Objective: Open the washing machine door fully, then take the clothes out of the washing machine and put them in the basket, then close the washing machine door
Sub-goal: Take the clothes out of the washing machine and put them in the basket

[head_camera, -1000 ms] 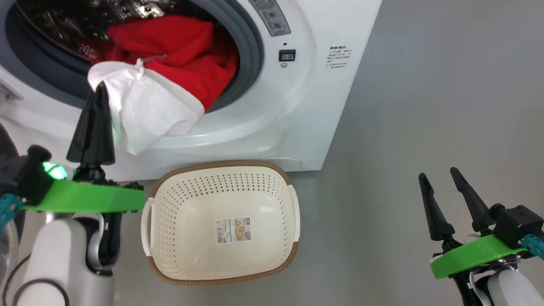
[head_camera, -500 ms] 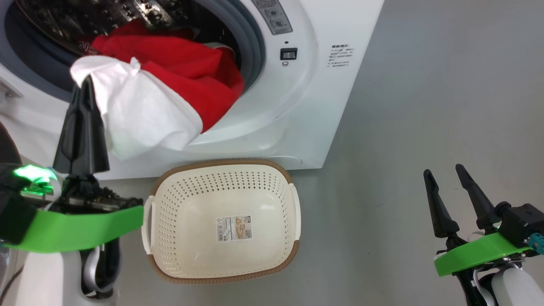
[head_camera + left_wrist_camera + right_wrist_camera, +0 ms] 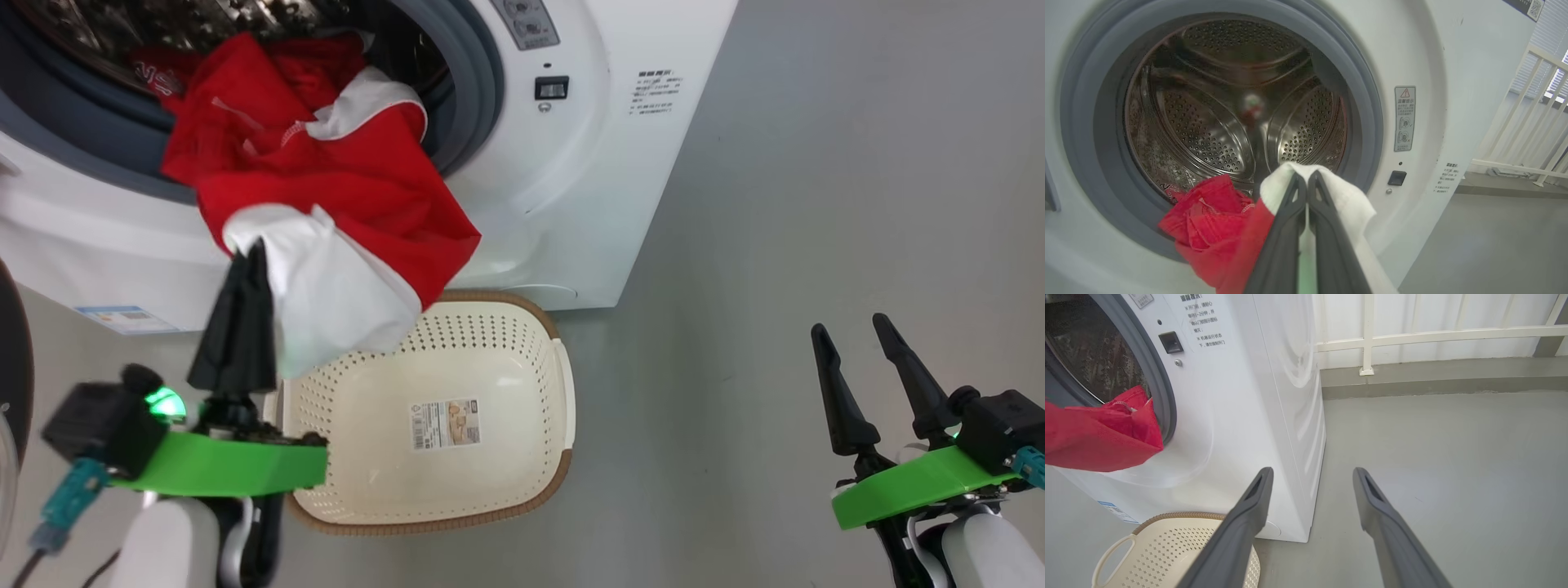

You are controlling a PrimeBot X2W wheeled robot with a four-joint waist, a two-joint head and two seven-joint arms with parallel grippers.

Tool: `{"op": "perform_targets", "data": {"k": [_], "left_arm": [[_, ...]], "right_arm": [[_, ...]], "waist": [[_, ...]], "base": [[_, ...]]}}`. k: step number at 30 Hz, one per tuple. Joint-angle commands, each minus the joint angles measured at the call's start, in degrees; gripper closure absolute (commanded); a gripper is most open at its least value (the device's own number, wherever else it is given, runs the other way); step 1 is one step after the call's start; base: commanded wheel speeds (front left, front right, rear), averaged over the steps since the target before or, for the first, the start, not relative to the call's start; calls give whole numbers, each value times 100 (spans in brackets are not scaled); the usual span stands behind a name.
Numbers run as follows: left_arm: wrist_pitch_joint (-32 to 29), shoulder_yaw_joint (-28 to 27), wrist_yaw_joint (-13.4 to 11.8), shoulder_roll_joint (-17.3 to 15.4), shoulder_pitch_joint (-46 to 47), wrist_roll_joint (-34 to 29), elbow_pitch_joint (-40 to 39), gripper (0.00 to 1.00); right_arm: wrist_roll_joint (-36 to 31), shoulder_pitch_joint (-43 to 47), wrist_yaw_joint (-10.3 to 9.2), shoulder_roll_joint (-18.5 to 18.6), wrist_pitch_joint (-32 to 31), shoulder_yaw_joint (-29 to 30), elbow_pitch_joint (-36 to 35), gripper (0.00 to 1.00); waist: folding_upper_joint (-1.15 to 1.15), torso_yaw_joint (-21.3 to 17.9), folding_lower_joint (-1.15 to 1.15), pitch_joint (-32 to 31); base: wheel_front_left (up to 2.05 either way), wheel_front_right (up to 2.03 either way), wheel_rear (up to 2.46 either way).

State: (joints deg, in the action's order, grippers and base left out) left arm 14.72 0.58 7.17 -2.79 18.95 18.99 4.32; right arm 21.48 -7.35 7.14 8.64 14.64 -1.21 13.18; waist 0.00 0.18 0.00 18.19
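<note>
Head view: your left gripper (image 3: 255, 249) pinches the clothes (image 3: 351, 196), half out; the basket (image 3: 490, 343) sits empty, right gripper (image 3: 849, 327) spread.

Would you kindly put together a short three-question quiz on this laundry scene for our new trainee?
1. True or false: the left gripper is shut on the clothes, which hang partly out of the washing machine.
2. Where does the basket stand? A) on a table; B) on the floor in front of the machine; C) on top of the machine.
3. Fill in: the right gripper is ____ and holds nothing.
Key: 1 true; 2 B; 3 open.
</note>
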Motion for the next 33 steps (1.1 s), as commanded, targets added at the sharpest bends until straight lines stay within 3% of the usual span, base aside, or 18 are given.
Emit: {"op": "perform_targets", "data": {"k": [1, 22, 33], "left_arm": [[28, -89, 32, -72, -52, -58, 46, 100], [28, 501, 32, -13, 605, -122, 2518, 100], [28, 432, 32, -28, 1400, -249, 3788, 100]], "right_arm": [[-18, -99, 35, 41, 36, -127, -148, 0], [-25, -487, 35, -37, 36, -183, -236, 0], [-35, -714, 35, -89, 36, -210, -313, 0]], "waist": [[0, -7, 0, 90], [0, -204, 0, 903], [0, -313, 0, 1417]], "base": [[0, 0, 0], [0, 0, 0], [0, 0, 0]]}}
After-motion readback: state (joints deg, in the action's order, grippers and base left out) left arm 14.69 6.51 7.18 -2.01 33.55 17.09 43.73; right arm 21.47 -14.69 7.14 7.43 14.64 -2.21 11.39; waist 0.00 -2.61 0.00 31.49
